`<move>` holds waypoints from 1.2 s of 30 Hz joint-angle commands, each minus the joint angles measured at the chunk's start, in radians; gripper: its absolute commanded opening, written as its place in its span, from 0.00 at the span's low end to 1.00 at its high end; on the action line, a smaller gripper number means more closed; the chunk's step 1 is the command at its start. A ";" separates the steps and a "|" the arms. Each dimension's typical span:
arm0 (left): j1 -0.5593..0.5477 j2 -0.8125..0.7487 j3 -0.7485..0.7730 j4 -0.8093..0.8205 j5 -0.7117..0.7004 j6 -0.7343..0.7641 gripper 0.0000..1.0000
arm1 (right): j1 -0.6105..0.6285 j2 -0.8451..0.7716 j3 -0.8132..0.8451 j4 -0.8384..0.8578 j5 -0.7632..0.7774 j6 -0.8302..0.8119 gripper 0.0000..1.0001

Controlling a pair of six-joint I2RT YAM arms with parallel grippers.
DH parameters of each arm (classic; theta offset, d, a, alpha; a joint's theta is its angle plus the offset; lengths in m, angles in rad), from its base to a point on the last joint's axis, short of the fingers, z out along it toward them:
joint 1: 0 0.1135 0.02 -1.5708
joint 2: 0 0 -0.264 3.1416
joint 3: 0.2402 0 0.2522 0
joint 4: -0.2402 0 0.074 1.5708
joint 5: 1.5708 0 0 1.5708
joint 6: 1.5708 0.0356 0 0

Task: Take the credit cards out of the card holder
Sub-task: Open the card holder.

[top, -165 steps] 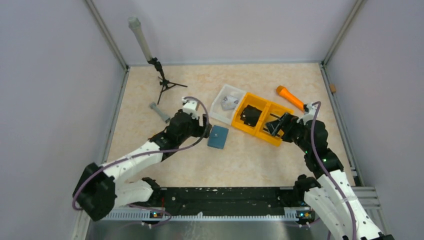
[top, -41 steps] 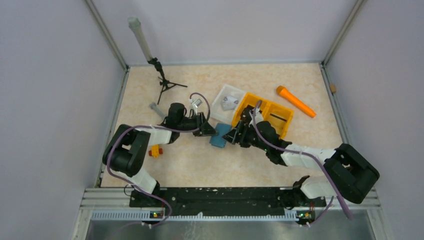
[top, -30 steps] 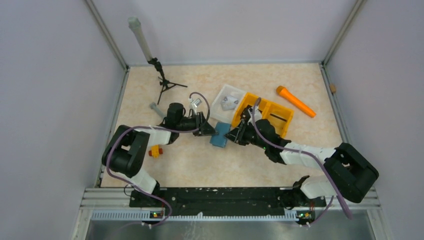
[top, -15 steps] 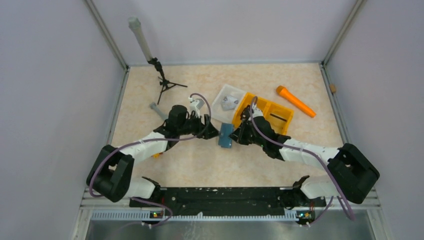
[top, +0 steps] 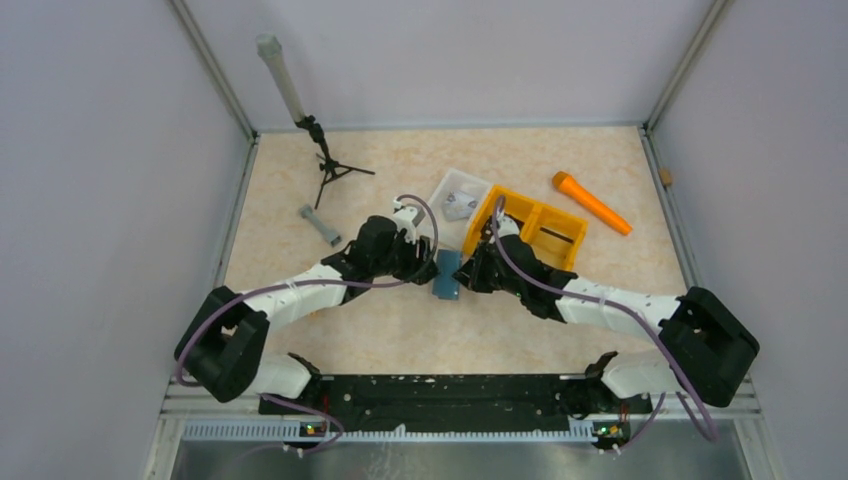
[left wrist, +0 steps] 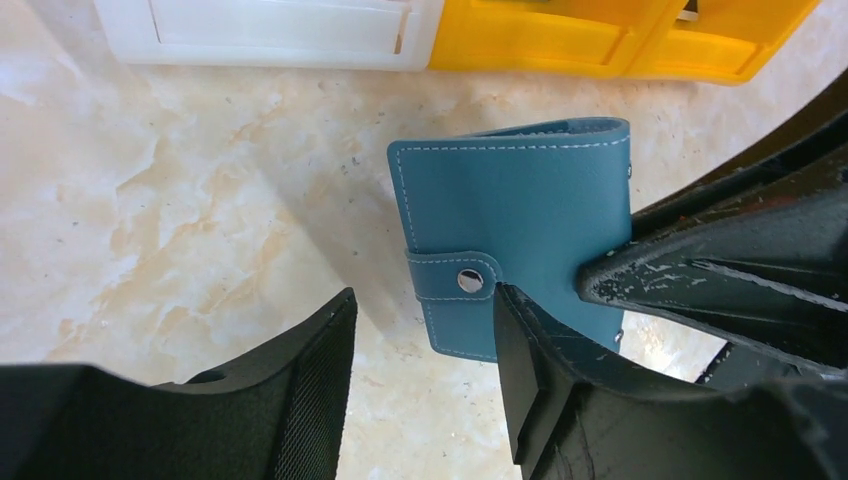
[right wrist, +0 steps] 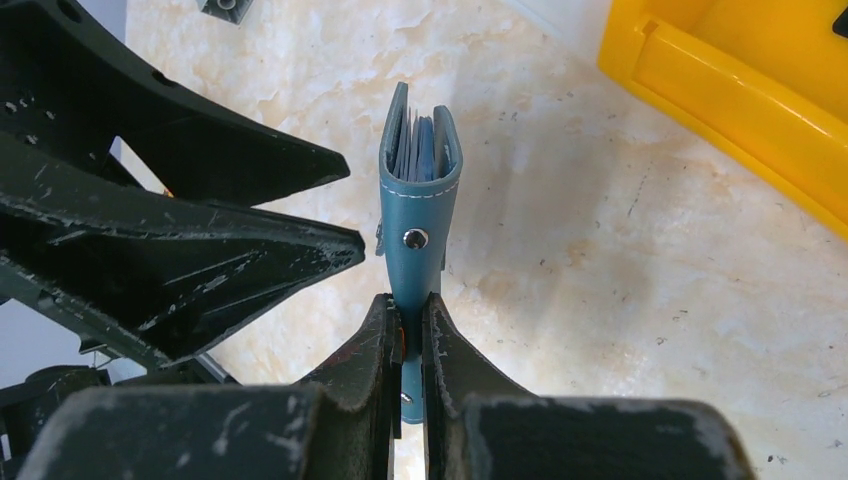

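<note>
Right now the small teal-blue folding card holder is held up in the air above the middle of the marbled beige table, with the two arms meeting over it. The right gripper is pinching the lower end of the holder, its jaws drawn in to a narrow slit with only the leather between them. In the right wrist view the holder is showing its folded end, with thin cards sitting edge-on inside and a silver snap stud on the strap. The strap is lying fastened across the cover.

The left gripper is reaching in from the other side with its jaws standing apart, and the snap strap is lying in the gap between them. One black finger is overlapping the holder's lower edge and seems to be touching it, though the angle is making that hard to confirm. The other finger is hanging clear, above bare table.

Just beyond the holder, toward the far edge, a white plastic tray and a yellow divided plastic bin are sitting side by side. An orange cylindrical tool is lying near the far right corner.
</note>
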 commanded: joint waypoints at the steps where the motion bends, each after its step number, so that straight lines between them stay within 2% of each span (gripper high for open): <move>1: -0.006 0.018 0.046 0.002 -0.025 0.019 0.54 | 0.017 -0.030 0.049 0.048 -0.015 0.015 0.00; 3: -0.006 0.018 0.046 0.002 -0.018 0.028 0.46 | 0.018 -0.029 0.044 0.056 -0.028 0.025 0.00; 4: -0.006 0.019 0.047 -0.001 -0.012 0.035 0.45 | 0.017 -0.030 0.040 0.059 -0.029 0.031 0.00; 8: -0.007 0.002 0.039 -0.004 0.024 0.067 0.58 | 0.017 -0.029 0.041 0.052 -0.030 0.049 0.00; 15: -0.008 -0.137 -0.049 0.073 0.043 0.160 0.60 | -0.021 -0.063 0.106 -0.114 -0.100 0.089 0.00; 19: -0.009 -0.226 -0.156 0.202 0.097 0.251 0.59 | -0.115 -0.073 0.107 -0.144 -0.285 0.139 0.00; 21: -0.015 -0.266 -0.208 0.279 0.091 0.284 0.63 | -0.146 -0.073 0.109 -0.144 -0.362 0.162 0.00; 22: -0.020 -0.286 -0.230 0.311 0.082 0.305 0.65 | -0.151 -0.075 0.119 -0.176 -0.378 0.166 0.00; 24: -0.029 -0.332 -0.284 0.379 0.121 0.386 0.63 | -0.152 -0.075 0.161 -0.273 -0.365 0.156 0.00; 27: -0.065 -0.381 -0.349 0.488 0.082 0.475 0.66 | -0.152 -0.075 0.221 -0.412 -0.332 0.137 0.00; 29: -0.089 -0.391 -0.348 0.481 0.035 0.533 0.66 | -0.152 -0.077 0.242 -0.460 -0.319 0.149 0.00; 32: -0.134 -0.376 -0.315 0.441 -0.029 0.599 0.61 | -0.152 -0.093 0.240 -0.476 -0.308 0.206 0.00; 36: -0.194 -0.353 -0.285 0.436 -0.112 0.704 0.60 | -0.152 -0.121 0.226 -0.459 -0.305 0.245 0.00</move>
